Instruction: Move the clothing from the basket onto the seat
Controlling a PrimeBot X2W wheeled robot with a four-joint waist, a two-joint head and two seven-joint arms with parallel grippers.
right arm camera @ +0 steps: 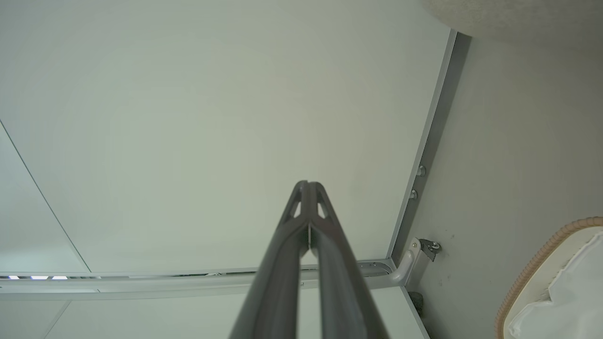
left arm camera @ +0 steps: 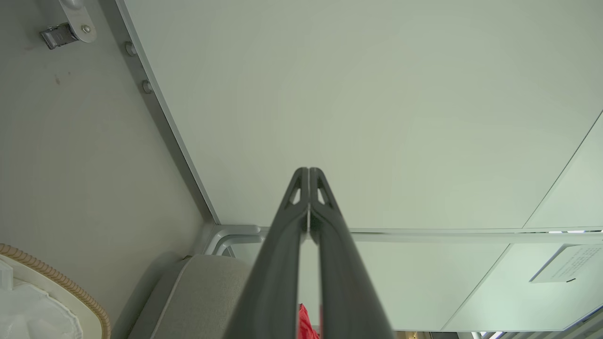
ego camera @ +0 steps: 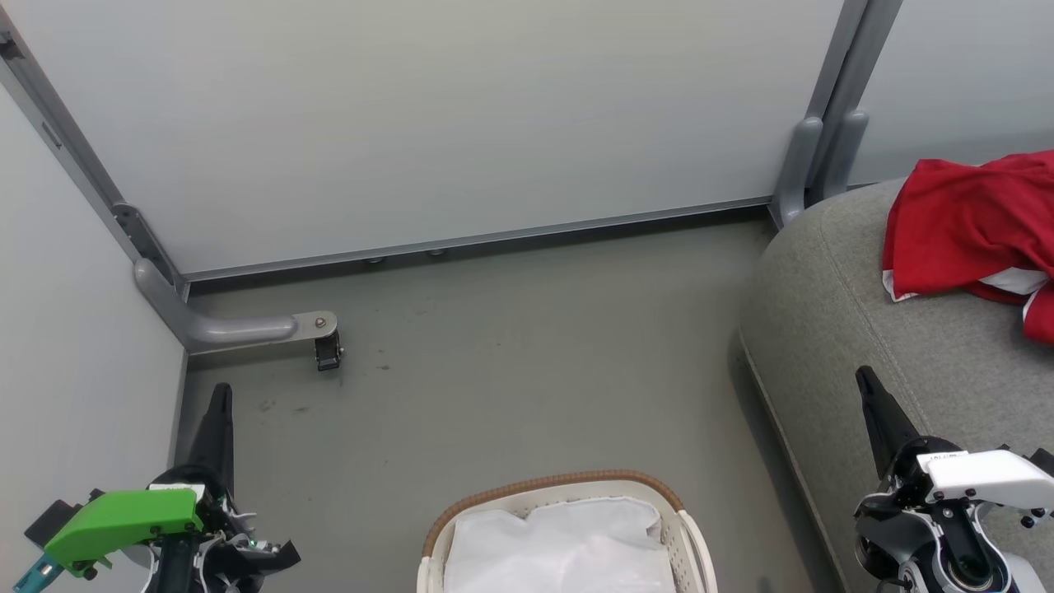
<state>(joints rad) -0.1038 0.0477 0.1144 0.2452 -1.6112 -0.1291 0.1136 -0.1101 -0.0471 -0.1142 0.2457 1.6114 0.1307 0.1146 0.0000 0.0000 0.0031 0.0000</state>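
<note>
The clothing [ego camera: 963, 222] and basket [ego camera: 560, 482] run off-frame; perhaps half shows.

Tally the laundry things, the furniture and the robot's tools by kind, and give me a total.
Garments: 1, the red clothing, lying on the seat.
Baskets: 1, the basket.
Cloth liners: 1, the white liner inside the basket.
Seats: 1, the grey seat.
Tools: 2, the left tool and the right tool, both shut and holding nothing.
Total: 6.
</note>
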